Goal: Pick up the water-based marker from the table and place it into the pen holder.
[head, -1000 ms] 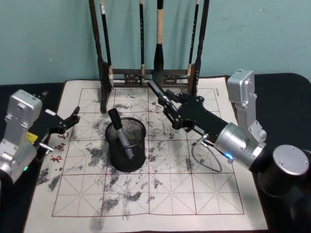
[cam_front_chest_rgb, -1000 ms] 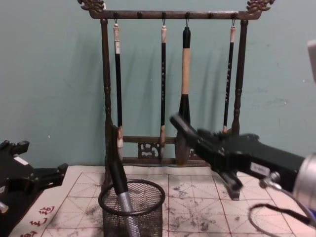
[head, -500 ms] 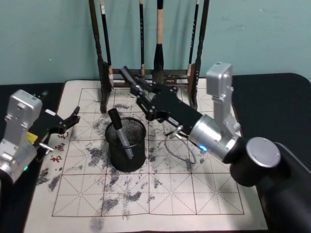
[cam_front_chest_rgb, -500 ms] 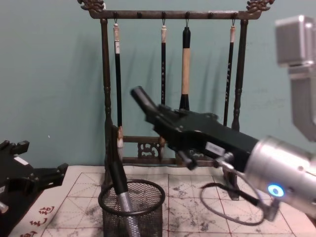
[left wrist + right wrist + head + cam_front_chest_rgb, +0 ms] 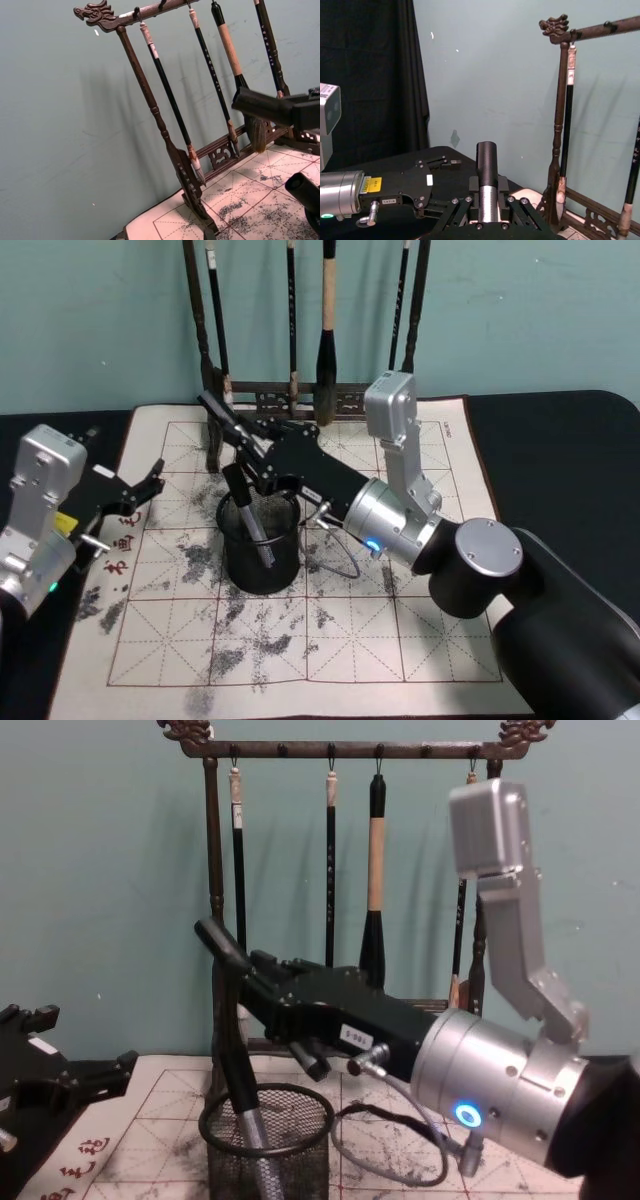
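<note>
A thick marker (image 5: 254, 525) with a chunky black cap and a smooth silver-grey barrel stands cap-up inside a round black wire-mesh pen holder (image 5: 280, 565) with a thick black rim. The marker is tilted, its cap leaning toward the table's far left corner and rising clear above the rim, while the barrel slants down inside the mesh. The pen holder stands upright on the table (image 5: 420, 640), left of its middle. The table is covered by a white cloth with red grid lines, grey ink smudges and a dark red border.
</note>
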